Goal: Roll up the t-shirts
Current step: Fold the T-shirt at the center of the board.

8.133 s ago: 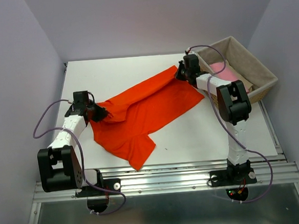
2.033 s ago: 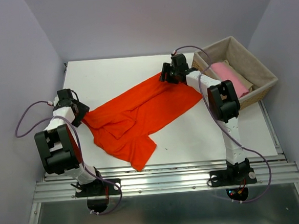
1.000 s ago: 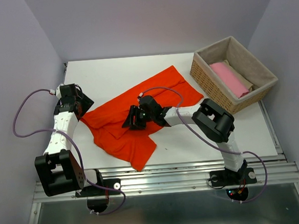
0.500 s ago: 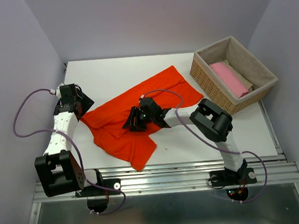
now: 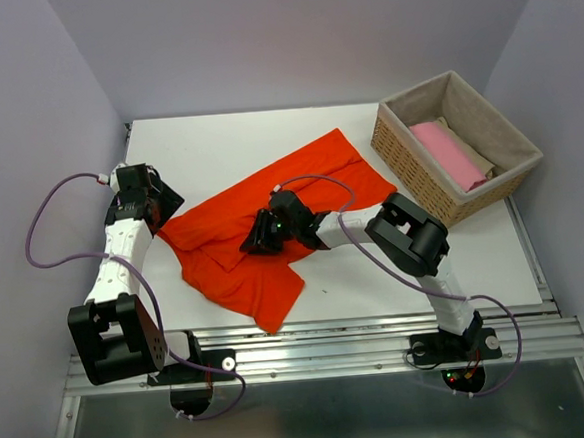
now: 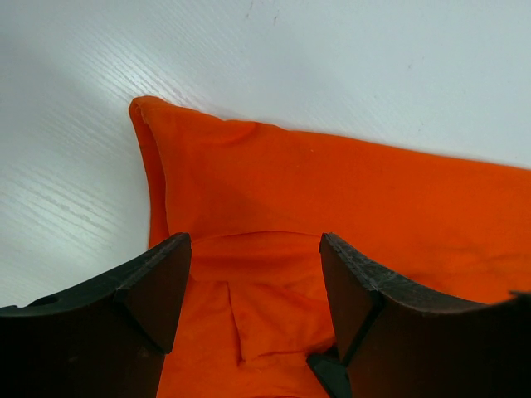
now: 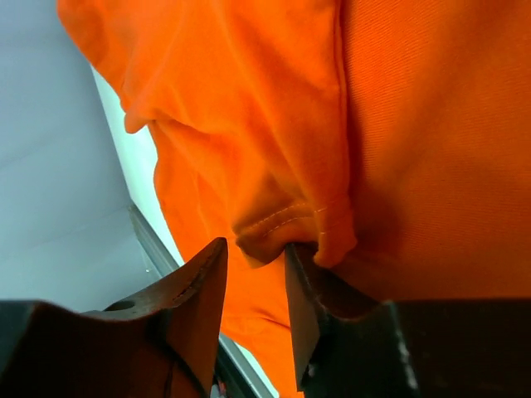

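A bright orange-red t-shirt [image 5: 314, 177] lies spread diagonally across the white table, its near part rumpled and folded. My left gripper [image 5: 156, 203] hovers at the shirt's left corner, open, its jaws wide over a folded layer [image 6: 253, 245] without touching it. Reaching across to the middle of the shirt, my right gripper [image 5: 256, 240] is down on the cloth. A stitched hem fold [image 7: 282, 224] bunches at the fingertips of the right gripper [image 7: 255, 247]. A gap still shows between its jaws. A pale pink t-shirt [image 5: 450, 155] lies in the basket.
A wicker basket [image 5: 406, 159] with a beige liner stands at the back right of the table. The table's metal front rail [image 5: 321, 352] runs along the near edge. Grey walls close in on the left, back and right.
The right gripper's jaws have opened a little and the arm has moved left to the middle of the shirt. The left arm has moved up and its gripper has opened wider; the shirt's layout looks about the same.
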